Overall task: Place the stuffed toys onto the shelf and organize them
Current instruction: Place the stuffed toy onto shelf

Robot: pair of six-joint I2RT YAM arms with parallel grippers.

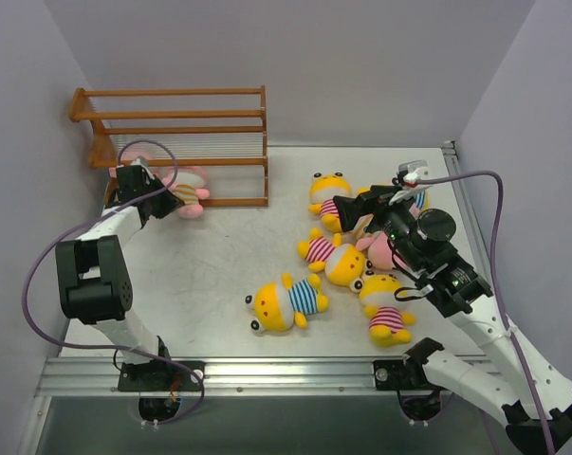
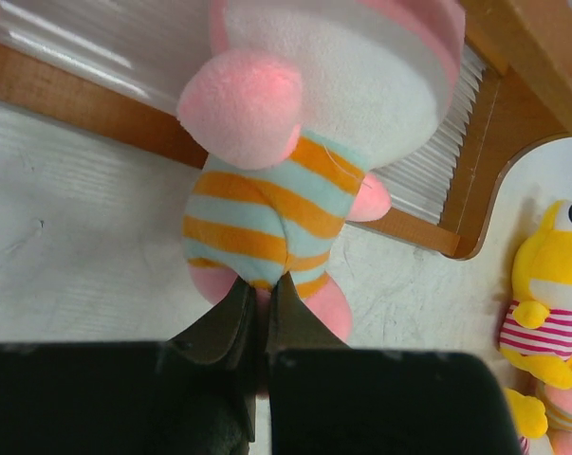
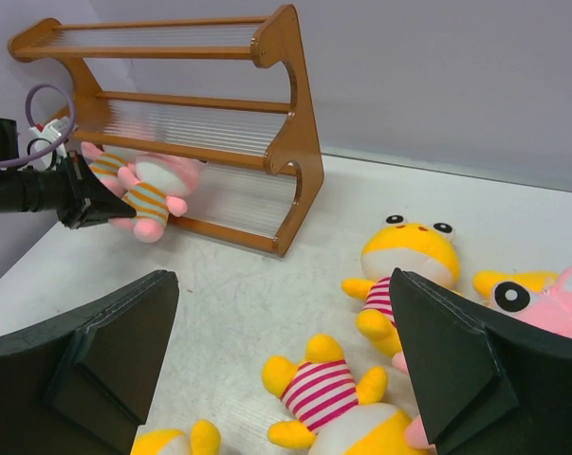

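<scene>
While left gripper (image 2: pixel 260 294) clamps one pink toy (image 2: pixel 267 209) | right gripper (image 3: pixel 284 284) spread | pink-striped toys (image 1: pixel 330 192) (image 1: pixel 335 260) (image 1: pixel 385 308): three

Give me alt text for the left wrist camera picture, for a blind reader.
The left gripper pinches a pink stuffed toy in an orange-striped shirt by its bottom, against the lowest tier of the wooden shelf. A yellow toy lies at right.

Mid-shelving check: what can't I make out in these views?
Face of the held pink toy: cut off by the top edge, left wrist view.
Most of another pink toy by the shelf: hidden behind the held one, right wrist view.
Body of the covered pink toy: under the right arm, top view.
</scene>
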